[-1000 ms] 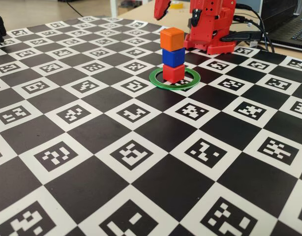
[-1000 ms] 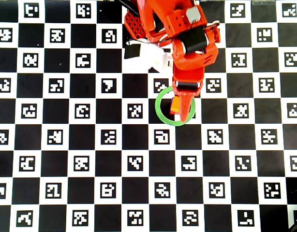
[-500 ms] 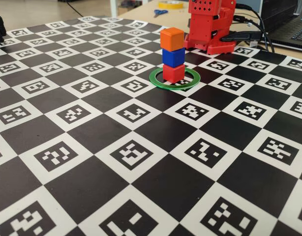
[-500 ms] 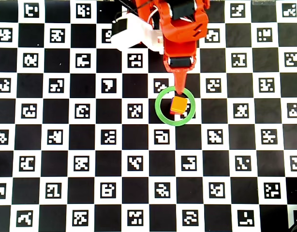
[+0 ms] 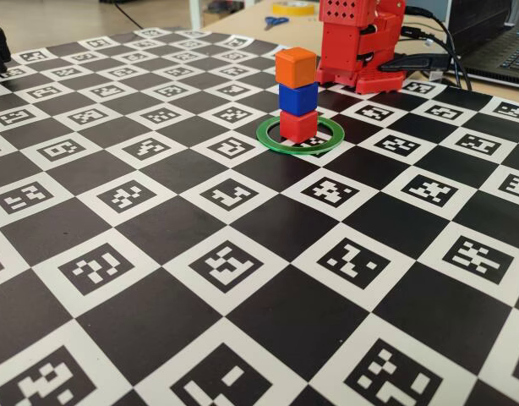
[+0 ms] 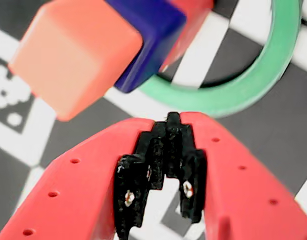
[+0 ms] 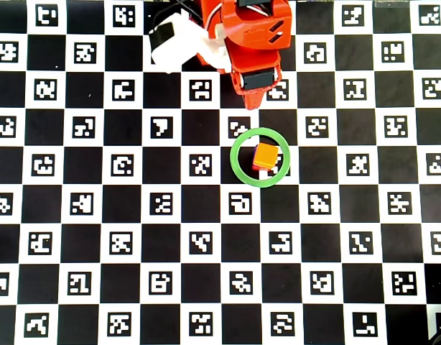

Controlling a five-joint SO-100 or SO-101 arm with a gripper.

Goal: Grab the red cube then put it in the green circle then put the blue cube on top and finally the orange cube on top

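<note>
Cubes form one upright stack inside the thin flat green plastic ring [image 5: 299,134] on the checkered marker-printed tabletop [image 5: 268,279]: the small matte red plastic cube [image 5: 298,125] at the bottom, the dark-blue plastic cube [image 5: 297,97] on it, the bright orange rounded-edge cube [image 5: 295,66] on top. In the wrist view the red gripper [image 6: 169,121] has its fingers together on nothing, apart from the stack.

below my gripper [image 6: 172,122] spreads the black-and-white marker checkerboard [image 5: 243,254]. just ahead of my fingertips the green circle [image 7: 260,157] lies flat on it, and the red cube [image 5: 298,125] sits on the board inside that ring.
</note>
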